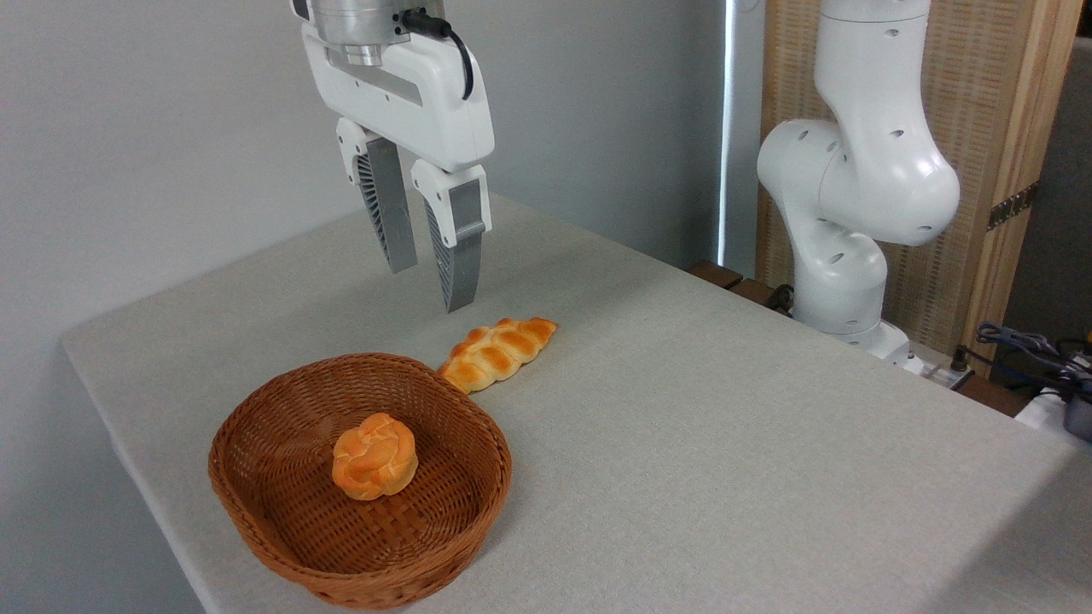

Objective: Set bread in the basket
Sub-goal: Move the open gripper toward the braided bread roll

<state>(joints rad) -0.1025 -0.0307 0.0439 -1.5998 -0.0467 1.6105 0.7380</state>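
Bread (499,352), a braided loaf, lies on the grey tabletop (725,443) just beside the wicker basket (281,537), which holds a knotted bun (375,456). Above the loaf hangs the gripper (431,281), fingers apart and empty.

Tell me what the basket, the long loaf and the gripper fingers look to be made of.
Basket: brown woven wicker, matte, visible weave. Braided loaf: glossy golden-orange crust; real or a foam replica, I cannot tell. Gripper fingers: grey ribbed strips, probably flexible plastic or rubber, in white plastic mounts.
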